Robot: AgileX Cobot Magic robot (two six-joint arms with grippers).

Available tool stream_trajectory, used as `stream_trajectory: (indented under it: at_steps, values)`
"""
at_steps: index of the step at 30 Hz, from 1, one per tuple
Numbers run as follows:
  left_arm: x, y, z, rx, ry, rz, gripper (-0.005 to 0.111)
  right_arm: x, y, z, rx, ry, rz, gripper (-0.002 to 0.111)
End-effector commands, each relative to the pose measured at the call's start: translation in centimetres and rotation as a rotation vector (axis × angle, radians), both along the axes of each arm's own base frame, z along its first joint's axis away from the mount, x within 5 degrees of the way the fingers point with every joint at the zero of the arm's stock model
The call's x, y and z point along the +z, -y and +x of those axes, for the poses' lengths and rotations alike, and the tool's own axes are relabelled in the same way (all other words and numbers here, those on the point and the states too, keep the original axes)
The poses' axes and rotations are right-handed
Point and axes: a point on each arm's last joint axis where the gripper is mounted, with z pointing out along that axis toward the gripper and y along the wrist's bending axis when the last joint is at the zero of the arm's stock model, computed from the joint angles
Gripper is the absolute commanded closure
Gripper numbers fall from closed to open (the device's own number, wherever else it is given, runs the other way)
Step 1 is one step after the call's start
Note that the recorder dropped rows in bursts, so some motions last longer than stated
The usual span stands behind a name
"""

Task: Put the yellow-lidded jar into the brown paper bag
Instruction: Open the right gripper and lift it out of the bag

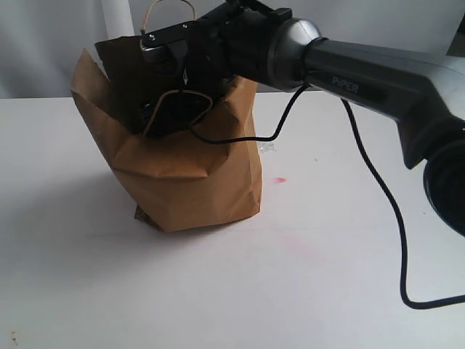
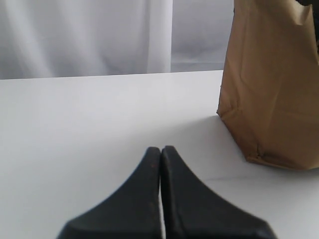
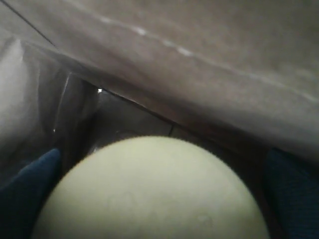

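Inside the one tall, creased brown kraft paper bag (image 3: 199, 50) sits the single yellow-lidded jar (image 3: 149, 199). Only its wide, round lid shows, pale yellow, smooth and blurred by closeness; the body is hidden beneath it. Two dark blue pads (image 3: 30, 189) of the right gripper (image 3: 162, 186) flank the lid, one on each side, deep in the bag. Whether they press the jar or stand just off it I cannot tell. The bag's brown inner walls close in around the lid. In the exterior view the right arm (image 1: 349, 73) reaches over the bag's ragged top, where two twisted paper loop handles (image 1: 168, 11) show. The bag stands on a white table (image 1: 218, 291). Near the bag, the left gripper (image 2: 160, 149) hovers low, its two black fingers pressed together on nothing.
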Motion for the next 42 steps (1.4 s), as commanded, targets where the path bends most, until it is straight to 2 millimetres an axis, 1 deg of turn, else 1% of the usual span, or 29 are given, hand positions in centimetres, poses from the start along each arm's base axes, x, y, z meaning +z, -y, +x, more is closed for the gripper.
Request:
stream_trajectory:
  at_steps: [1,4,11,14,21,26,29,31,34,37,38,39,42]
  values:
    - [0.1,0.0,0.0,-0.004,0.009,-0.007,0.106,0.3,0.0,0.0,0.006,0.005,-0.014,0.003]
    - [0.1,0.0,0.0,-0.004,0.009,-0.007,0.106,1.2,0.0,0.1,-0.001,0.008,-0.014,0.003]
    - [0.1,0.0,0.0,-0.004,0.009,-0.007,0.106,5.9,-0.2,-0.1,-0.026,0.017,0.059,0.003]
    - [0.1,0.0,0.0,-0.004,0.009,-0.007,0.106,7.5,-0.5,-0.4,-0.018,0.01,0.102,0.003]
    - [0.1,0.0,0.0,-0.004,0.009,-0.007,0.106,10.0,-1.0,-1.2,0.02,-0.002,0.184,0.003]
    - [0.1,0.0,0.0,-0.004,0.009,-0.007,0.106,11.7,-0.7,-1.7,0.023,0.006,0.186,0.003]
    - [0.1,0.0,0.0,-0.004,0.009,-0.007,0.106,13.2,-0.5,-2.3,0.023,0.01,0.189,0.006]
    - [0.1,0.0,0.0,-0.004,0.009,-0.007,0.106,14.5,-0.4,-2.5,0.025,0.05,0.208,0.012]
    - [0.1,0.0,0.0,-0.004,0.009,-0.007,0.106,16.8,-0.1,-3.3,0.032,0.109,0.231,0.028]
    - [0.1,0.0,0.0,-0.004,0.009,-0.007,0.106,19.1,0.3,-4.6,0.046,0.144,0.271,0.051]
    - [0.1,0.0,0.0,-0.004,0.009,-0.007,0.106,19.7,0.3,-5.1,0.057,0.146,0.297,0.063]
    - [0.1,0.0,0.0,-0.004,0.009,-0.007,0.106,20.5,0.3,-5.6,0.066,0.154,0.318,0.07]
    - [0.1,0.0,0.0,-0.004,0.009,-0.007,0.106,22.5,0.1,-7.3,0.137,0.163,0.398,0.094]
